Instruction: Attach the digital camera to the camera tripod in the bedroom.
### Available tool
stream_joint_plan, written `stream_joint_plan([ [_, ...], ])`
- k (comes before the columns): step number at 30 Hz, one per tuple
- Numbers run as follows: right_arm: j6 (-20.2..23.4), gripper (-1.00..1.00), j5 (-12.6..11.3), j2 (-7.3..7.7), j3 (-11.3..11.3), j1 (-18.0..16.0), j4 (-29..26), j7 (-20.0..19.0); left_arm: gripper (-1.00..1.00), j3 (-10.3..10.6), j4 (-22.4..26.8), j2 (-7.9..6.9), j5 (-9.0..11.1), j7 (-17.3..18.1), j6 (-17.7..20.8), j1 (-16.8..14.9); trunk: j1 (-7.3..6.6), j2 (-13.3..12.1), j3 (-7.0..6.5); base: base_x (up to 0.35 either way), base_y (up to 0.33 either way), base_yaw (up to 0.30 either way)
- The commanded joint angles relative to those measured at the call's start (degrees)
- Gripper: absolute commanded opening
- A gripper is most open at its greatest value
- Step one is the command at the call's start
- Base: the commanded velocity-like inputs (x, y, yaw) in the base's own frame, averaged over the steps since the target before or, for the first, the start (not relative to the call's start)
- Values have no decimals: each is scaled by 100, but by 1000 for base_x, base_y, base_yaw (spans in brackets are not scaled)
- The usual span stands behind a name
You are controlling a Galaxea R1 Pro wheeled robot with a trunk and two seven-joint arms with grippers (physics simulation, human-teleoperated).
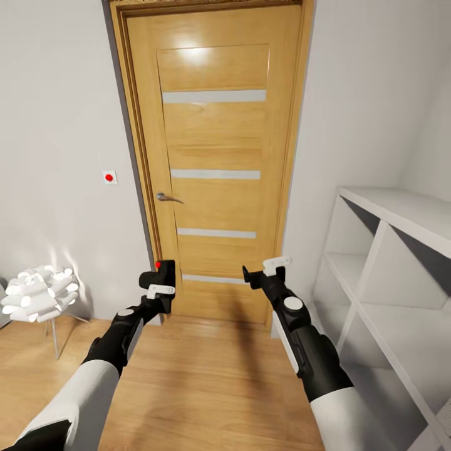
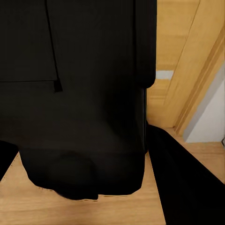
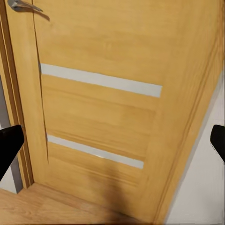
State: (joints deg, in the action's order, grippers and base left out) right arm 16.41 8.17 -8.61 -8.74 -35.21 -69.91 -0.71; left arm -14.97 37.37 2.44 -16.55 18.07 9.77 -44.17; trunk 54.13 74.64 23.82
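In the head view my left gripper (image 1: 158, 279) is raised in front of the oak door (image 1: 216, 156) and is shut on the digital camera (image 1: 158, 274), a small black box with a red button on top. The left wrist view is mostly covered by the camera's black body (image 2: 79, 103), held close to the lens. My right gripper (image 1: 263, 274) hangs at the same height to the right, open and empty; its two dark fingertips (image 3: 8, 149) show at the edges of the right wrist view, wide apart. The camera tripod is out of view.
The shut door has frosted strips and a metal handle (image 1: 168, 198). A white ball-shaped floor lamp (image 1: 39, 294) stands at the lower left. White cube shelves (image 1: 401, 275) run along the right wall. A red wall button (image 1: 109, 178) sits left of the door. Light wood floor (image 1: 200, 388) lies below.
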Motion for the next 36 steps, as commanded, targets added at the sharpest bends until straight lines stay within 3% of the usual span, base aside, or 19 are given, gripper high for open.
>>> stream_joint_plan([
  [1,34,100,57,-1,-3,-3,31,62,-100,-55,12,10,-52,57,23,-4,-23,-38,-12,0,0,0],
  [9,37,100,36,-31,-12,-3,112,188,-100,-67,-462,10,-50,-11,-6,-4,-198,-358,-155,0,0,0],
  [14,37,100,36,-35,-13,-1,133,199,-100,-68,-688,23,-43,-497,-29,-4,-308,-559,-245,0,0,0],
  [17,37,100,36,-36,-13,3,134,202,-100,-68,-727,26,-42,-598,-34,-4,-374,-679,-299,0,0,0],
  [36,38,100,44,-34,-8,5,310,203,-100,-76,-776,19,-33,-647,-36,-4,-791,-1441,-640,0,0,0],
])
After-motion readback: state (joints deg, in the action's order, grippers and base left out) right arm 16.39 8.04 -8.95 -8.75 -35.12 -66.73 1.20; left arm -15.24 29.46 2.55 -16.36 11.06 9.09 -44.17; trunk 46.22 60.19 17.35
